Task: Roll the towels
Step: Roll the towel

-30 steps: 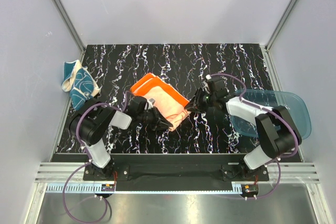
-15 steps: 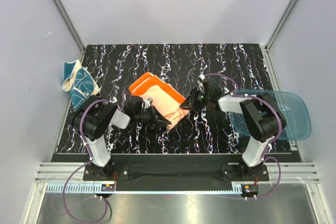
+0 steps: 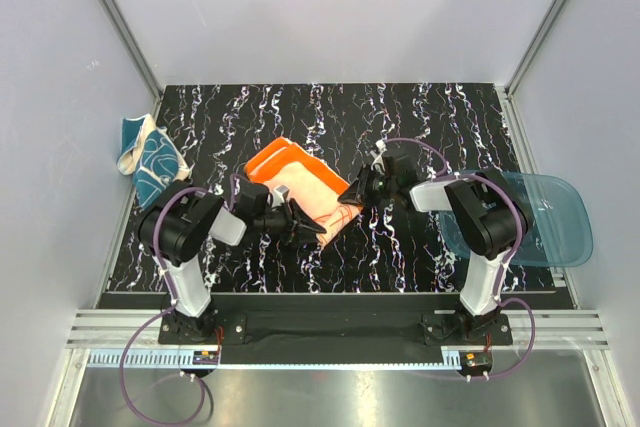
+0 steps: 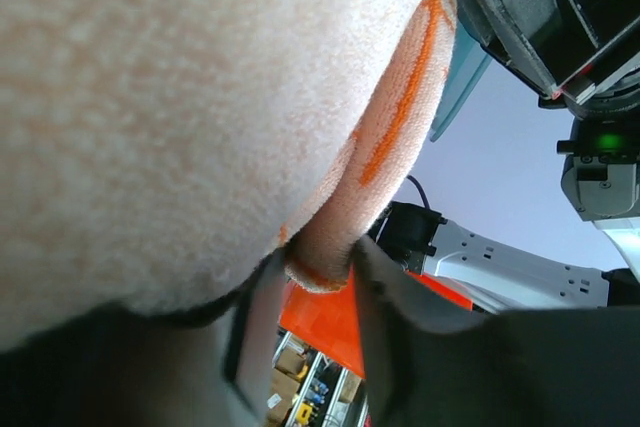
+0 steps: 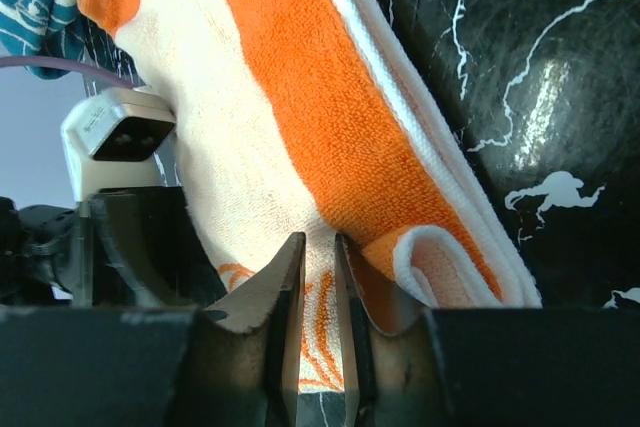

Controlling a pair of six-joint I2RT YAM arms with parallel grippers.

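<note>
The orange and peach towel (image 3: 300, 182) lies folded mid-table, and it fills the left wrist view (image 4: 180, 97). My left gripper (image 3: 308, 228) is at its near corner. There a rounded fold of the towel sits loosely between the parted fingers (image 4: 318, 277). My right gripper (image 3: 352, 194) is at the towel's right corner. Its jaws (image 5: 318, 247) stand a slim gap apart on the peach face (image 5: 230, 177), beside a folded orange edge, with nothing pinched. The teal towel (image 3: 150, 159) lies crumpled at the far left.
A translucent blue tray (image 3: 545, 217) overhangs the table's right edge behind the right arm. White walls and metal posts close in the black marbled table (image 3: 330, 117).
My right gripper has slid left onto the orange towel's right corner while its jaws narrowed. The left jaws have spread apart around the fold. The towel's far corner has shifted slightly.
</note>
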